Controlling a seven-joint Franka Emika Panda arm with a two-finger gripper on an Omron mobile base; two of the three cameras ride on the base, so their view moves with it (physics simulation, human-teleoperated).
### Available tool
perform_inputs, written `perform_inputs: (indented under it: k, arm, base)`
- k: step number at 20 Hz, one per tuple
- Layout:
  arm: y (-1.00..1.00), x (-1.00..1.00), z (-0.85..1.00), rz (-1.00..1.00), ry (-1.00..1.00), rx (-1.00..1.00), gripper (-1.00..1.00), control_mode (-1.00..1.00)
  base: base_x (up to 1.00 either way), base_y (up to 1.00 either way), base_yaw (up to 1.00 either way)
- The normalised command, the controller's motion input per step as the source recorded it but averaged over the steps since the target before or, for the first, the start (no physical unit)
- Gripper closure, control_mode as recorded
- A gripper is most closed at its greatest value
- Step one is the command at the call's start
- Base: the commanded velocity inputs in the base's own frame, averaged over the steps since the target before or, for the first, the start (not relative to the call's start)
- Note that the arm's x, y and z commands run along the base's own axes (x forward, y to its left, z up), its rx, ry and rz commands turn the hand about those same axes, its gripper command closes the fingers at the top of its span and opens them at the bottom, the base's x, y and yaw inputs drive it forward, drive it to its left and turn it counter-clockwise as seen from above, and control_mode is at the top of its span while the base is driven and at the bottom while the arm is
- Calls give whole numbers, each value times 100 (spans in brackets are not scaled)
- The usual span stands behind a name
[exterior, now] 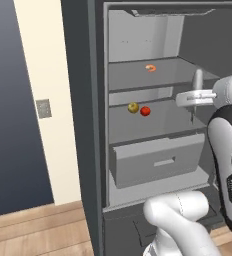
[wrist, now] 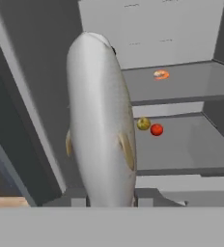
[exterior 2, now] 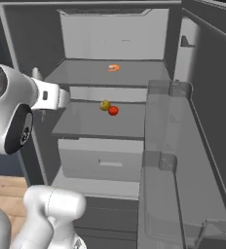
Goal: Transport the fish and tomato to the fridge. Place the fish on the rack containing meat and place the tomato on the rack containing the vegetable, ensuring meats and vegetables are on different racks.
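Observation:
My gripper (wrist: 112, 200) is shut on the fish (wrist: 102, 120), a pale silvery body that stands up in front of the hand camera. In the left base view the fish (exterior: 198, 79) sticks up from the gripper (exterior: 195, 94) at the right side of the open fridge (exterior: 88, 125), level with the middle shelf. The tomato (exterior: 145, 111) lies on the middle shelf, just beside the yellow-green vegetable (exterior: 133, 107). The orange-pink meat (exterior: 151, 68) rests on the shelf above. The tomato (wrist: 156, 129), vegetable (wrist: 143, 124) and meat (wrist: 161, 74) also appear past the fish.
Below the middle shelf a pale grey drawer (exterior: 158, 160) is shut. The open fridge door with its clear bins (exterior 2: 173, 160) stands at the right. A cream wall with a grey switch plate (exterior: 43, 108) is to the left, above a wooden floor.

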Motion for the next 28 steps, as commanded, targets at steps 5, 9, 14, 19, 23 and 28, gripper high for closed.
perform_inputs:
  k: [5, 9, 14, 19, 23, 28]
  arm:
    - [-37, 95, 0, 1, -3, 4, 100, -100]
    - [-3, 100, 0, 0, 0, 2, 100, -100]
    - [0, 100, 0, 0, 0, 3, 100, -100]
    - [0, 100, 0, 0, 0, 0, 100, -100]
    - [0, 100, -3, 0, 6, 0, 100, -100]
    - [0, 100, -21, 0, 3, 0, 100, -100]
  base:
    - [0, 0, 0]
    - [0, 0, 0]
    - [0, 0, 0]
    - [0, 0, 0]
    - [0, 0, 0]
    - [0, 0, 0]
